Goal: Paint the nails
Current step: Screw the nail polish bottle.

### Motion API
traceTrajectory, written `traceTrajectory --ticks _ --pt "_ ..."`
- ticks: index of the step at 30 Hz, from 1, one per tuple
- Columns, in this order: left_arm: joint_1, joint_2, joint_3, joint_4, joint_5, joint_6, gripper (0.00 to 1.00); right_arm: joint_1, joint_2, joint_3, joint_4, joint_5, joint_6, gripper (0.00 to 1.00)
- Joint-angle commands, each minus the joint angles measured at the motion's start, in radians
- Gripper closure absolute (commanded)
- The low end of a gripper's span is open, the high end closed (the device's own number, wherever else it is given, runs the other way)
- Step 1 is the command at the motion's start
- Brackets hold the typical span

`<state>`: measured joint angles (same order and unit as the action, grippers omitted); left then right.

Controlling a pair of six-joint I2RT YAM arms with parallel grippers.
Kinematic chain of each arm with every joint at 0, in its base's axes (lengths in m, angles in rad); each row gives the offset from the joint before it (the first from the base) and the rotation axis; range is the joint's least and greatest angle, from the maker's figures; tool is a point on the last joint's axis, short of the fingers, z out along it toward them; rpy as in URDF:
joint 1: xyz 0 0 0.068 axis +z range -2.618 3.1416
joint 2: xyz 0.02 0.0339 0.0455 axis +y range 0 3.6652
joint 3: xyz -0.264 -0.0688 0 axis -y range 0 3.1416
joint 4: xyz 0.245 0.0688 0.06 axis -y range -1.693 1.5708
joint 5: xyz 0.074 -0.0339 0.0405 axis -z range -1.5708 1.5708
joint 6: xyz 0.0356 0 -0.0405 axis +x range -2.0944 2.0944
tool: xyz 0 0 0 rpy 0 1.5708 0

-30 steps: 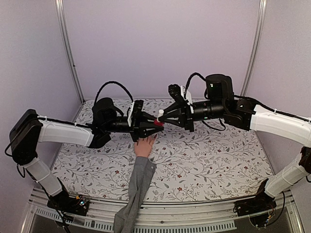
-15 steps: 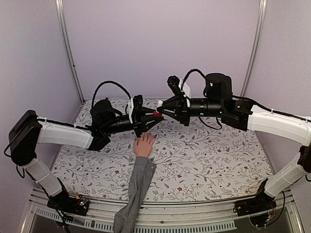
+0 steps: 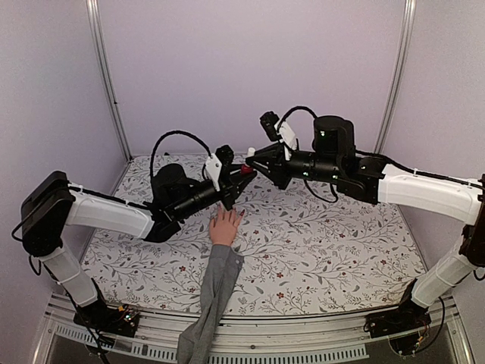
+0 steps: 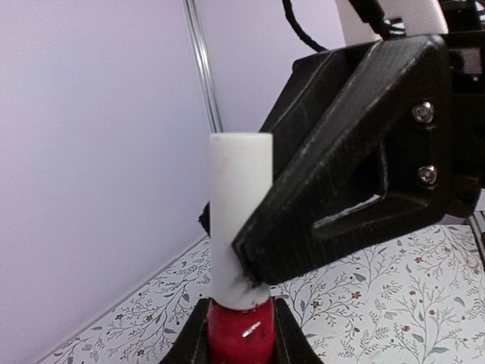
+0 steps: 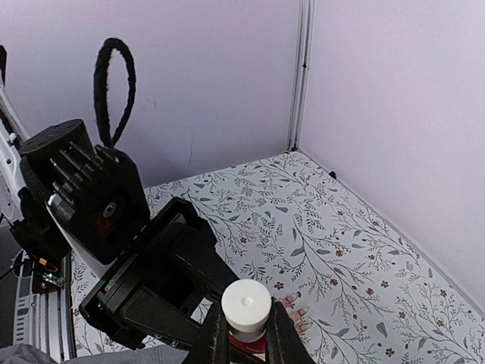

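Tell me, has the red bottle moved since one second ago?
Yes. The red bottle now sits farther from the mannequin hand, toward the back wall in the top view.

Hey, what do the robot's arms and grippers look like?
The left arm and right arm have white shells on long links and black joints. A black cable loops over each wrist. The fingers are black, angular, with triangular cut-outs and silver screws.
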<state>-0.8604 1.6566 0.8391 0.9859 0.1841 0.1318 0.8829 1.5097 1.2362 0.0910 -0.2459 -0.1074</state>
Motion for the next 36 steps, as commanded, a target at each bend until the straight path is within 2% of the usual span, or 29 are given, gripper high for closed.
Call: traceTrajectory --ticks 1,7,16,19,20,22,25,28,32,36 --pt "-0.064 0.035 0.066 0.094 -0.178 0.057 1.00 0.038 0.042 0.011 -0.013 0.064 0.066 1.00" --pt "-0.097 0.083 0.104 0.108 -0.328 0.101 1.00 0.049 0.056 0.011 0.015 0.111 0.150 1.00" --pt "-0.115 0.113 0.130 0.089 -0.408 0.142 1.00 0.050 0.047 0.017 0.014 0.193 0.172 1.00" --pt "-0.116 0.104 0.116 0.098 -0.388 0.163 1.00 0.049 0.043 0.015 0.015 0.177 0.176 1.00" --pt "-0.116 0.095 0.103 0.108 -0.369 0.172 1.00 0.046 0.039 0.012 0.015 0.162 0.176 1.00" --pt "-0.110 0.070 0.071 0.116 -0.295 0.183 1.00 0.035 0.021 -0.012 0.026 0.123 0.174 0.93" --pt "-0.090 0.029 0.049 0.055 -0.144 0.168 1.00 0.011 -0.027 -0.062 0.067 0.072 0.167 0.72" --pt "-0.068 -0.010 0.017 0.017 0.009 0.138 1.00 -0.006 -0.066 -0.097 0.082 0.013 0.142 0.58" --pt "-0.018 -0.052 -0.009 -0.020 0.242 0.075 1.00 -0.013 -0.117 -0.128 0.084 -0.112 0.052 0.49" --pt "0.005 -0.067 0.000 -0.082 0.423 0.043 1.00 -0.016 -0.151 -0.149 0.085 -0.228 -0.006 0.45"
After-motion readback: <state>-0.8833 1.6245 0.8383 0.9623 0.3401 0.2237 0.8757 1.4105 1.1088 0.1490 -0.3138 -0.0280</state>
